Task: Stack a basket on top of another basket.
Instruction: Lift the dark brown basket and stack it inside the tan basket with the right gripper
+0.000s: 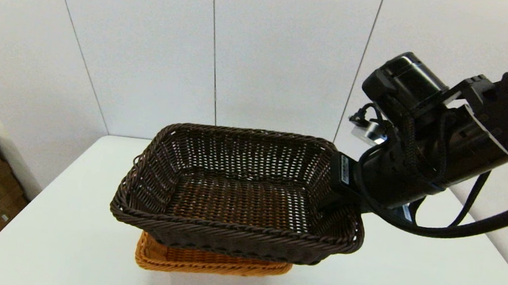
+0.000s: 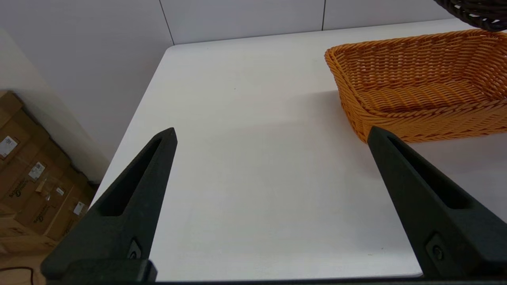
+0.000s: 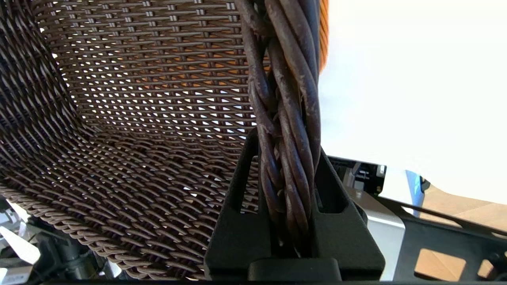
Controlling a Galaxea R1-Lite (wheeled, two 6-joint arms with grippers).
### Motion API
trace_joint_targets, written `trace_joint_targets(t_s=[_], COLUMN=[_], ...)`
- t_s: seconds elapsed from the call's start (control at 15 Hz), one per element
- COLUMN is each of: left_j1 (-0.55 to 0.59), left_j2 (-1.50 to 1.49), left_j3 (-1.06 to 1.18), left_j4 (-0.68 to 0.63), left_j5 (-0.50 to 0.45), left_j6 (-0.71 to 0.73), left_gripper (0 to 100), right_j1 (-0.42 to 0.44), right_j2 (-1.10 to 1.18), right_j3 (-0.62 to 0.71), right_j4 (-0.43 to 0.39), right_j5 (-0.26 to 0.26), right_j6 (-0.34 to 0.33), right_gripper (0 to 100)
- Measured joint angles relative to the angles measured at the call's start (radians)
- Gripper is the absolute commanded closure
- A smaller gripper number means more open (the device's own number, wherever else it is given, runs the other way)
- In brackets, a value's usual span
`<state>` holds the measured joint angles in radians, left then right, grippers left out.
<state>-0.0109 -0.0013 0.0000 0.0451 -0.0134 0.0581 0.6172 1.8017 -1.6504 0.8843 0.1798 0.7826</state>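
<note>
1. Head view: the dark basket is held in the air above the orange basket, which rests on the white counter. The lift and carry are judged done; lowering and release are left.
2. The right gripper is seen clamped on the braided rim at the dark basket's right end.
3. The left gripper is held idle over the counter's left part, fingers spread wide with nothing between them.
4. Most of the orange basket is covered by the dark one in the head view, so their alignment cannot be judged exactly.
5. The right fingertips are hidden behind the wrist in the head view, and whether the two baskets touch cannot be told.
</note>
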Motion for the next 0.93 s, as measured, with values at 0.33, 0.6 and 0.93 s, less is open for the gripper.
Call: trace_joint_targets(t_s=[0.33, 0.6, 0.93], left_j1=[0.0, 0.0, 0.0], left_j2=[0.0, 0.0, 0.0], left_j3=[0.0, 0.0, 0.0], left_j4=[0.0, 0.0, 0.0], left_j5=[0.0, 0.0, 0.0], left_j6=[0.0, 0.0, 0.0], left_gripper=[0, 0, 0], right_j1=[0.022, 0.044, 0.051], right_j2=[0.064, 0.109, 0.18], right_j3=[-0.054, -0.08, -0.141], right_j4=[0.0, 0.0, 0.0], right_j5=[0.0, 0.001, 0.002], right_j6=[0.0, -0.011, -0.046], right_gripper=[100, 100, 100])
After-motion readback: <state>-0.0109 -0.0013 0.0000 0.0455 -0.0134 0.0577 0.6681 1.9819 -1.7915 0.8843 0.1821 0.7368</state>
